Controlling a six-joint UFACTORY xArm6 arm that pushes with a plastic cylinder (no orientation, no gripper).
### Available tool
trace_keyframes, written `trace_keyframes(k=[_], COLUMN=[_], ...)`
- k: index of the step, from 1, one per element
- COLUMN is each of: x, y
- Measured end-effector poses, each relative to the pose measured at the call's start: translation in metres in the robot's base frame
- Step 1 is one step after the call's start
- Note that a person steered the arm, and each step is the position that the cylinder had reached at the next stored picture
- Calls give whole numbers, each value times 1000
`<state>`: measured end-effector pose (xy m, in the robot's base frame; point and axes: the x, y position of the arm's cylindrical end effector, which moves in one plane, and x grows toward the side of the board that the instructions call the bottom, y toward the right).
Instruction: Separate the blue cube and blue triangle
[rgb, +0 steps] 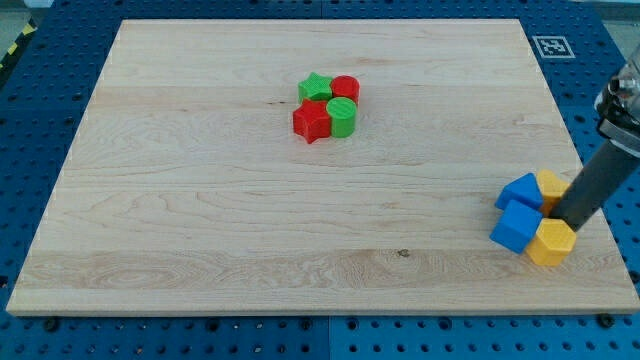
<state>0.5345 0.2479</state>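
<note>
The blue cube (514, 227) lies near the board's right edge, low in the view. The blue triangle (521, 190) sits just above it, touching it. A yellow block (551, 241) touches the cube's right side, and another yellow block (550, 184) touches the triangle's right side. My rod comes down from the view's right, and my tip (570, 222) rests among these blocks, just right of the two blue ones and between the two yellow ones.
A tight cluster sits at the board's upper middle: a green star (316, 87), a red cylinder (346, 87), a red star (312, 122) and a green cylinder (342, 117). The board's right edge (585, 190) is close to the blue blocks.
</note>
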Motion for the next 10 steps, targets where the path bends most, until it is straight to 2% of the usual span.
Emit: trace_keyframes(k=[1,4,6,10], x=[-1,78,75,58], y=[0,18,-28,-28])
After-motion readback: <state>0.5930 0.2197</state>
